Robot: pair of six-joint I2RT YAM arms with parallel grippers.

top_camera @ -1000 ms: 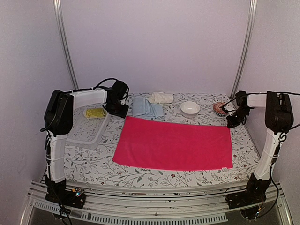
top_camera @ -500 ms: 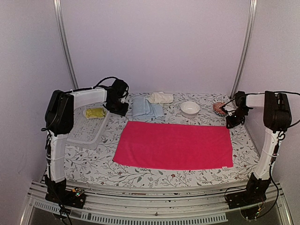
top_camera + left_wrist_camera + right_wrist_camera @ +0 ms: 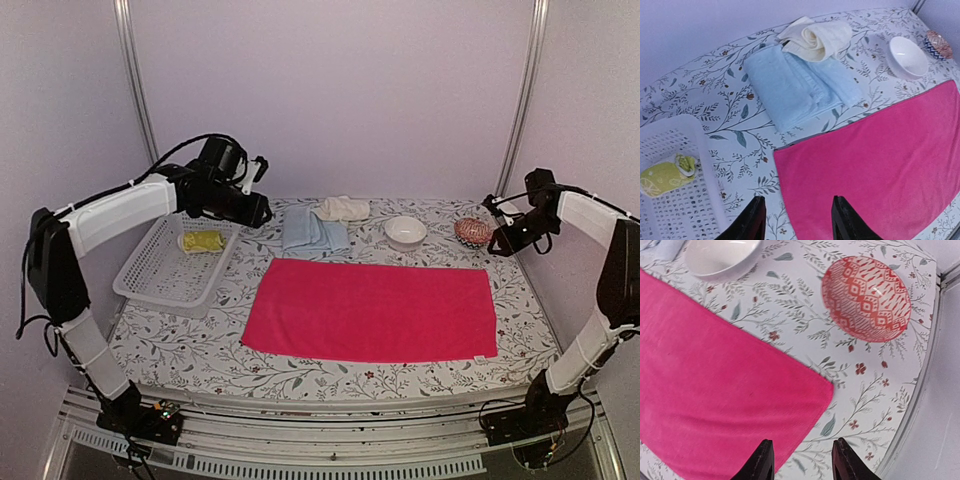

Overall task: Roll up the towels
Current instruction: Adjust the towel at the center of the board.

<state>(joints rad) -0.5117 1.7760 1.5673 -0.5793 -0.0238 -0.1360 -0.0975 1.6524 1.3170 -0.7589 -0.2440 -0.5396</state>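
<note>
Both jaws gape empty, high near the pink towel's (image 3: 370, 310) far corners.

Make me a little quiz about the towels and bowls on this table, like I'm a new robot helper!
1. True or false: the pink towel lies spread out flat, not rolled.
2. Which towel sits in the basket? A cream; B light blue; C yellow-green towel.
3. How many bowls can you count?

Key: 1 true. 2 C. 3 two, one white and one with a red pattern.
</note>
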